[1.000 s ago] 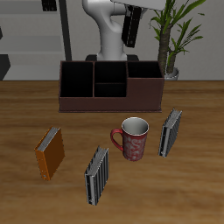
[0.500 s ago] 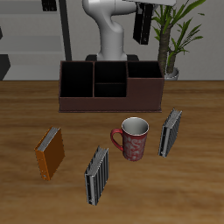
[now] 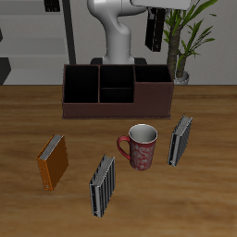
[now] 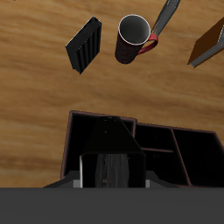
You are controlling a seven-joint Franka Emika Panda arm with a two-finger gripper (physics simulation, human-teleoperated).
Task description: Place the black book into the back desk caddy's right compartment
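**Writing and labels:** none legible on any item. The mug (image 3: pixel 141 146) carries a dark red speckled pattern only; book covers show no readable titles.

**Gripper** (image 3: pixel 156 44): raised high above the table's back area, over the end of the back desk caddy (image 3: pixel 118 91) nearest the potted plant (image 3: pixel 185 37). Jaws closed onto the black book (image 3: pixel 156 28), which hangs upright between them, its long side vertical. In the wrist view the book (image 4: pixel 111 156) fills the space directly under the camera, dark cover with a greyish reflective face, and the fingers themselves are not separately discernible.

**Black book, position:** held in the air, clear of the caddy, above and slightly behind the right compartment (image 3: pixel 153 76). In the wrist view the book overlaps the dark end bay (image 4: pixel 92 144), hiding much of its interior.

**Back desk caddy:** long, low, reddish-brown box with black-lined bays, standing near the table's back edge; small stacked middle cells between two tall end bays.

**Other items on the table** (image 3: pixel 204 204):
- Mug, upright, in front of the caddy, handle toward the orange-brown book (image 3: pixel 53 162).
- Grey striped book (image 3: pixel 180 139), standing, just beside the mug.
- Second grey striped book (image 3: pixel 103 184), standing, nearer the table's front edge.
- Orange-brown book, standing tilted, well apart from the mug.
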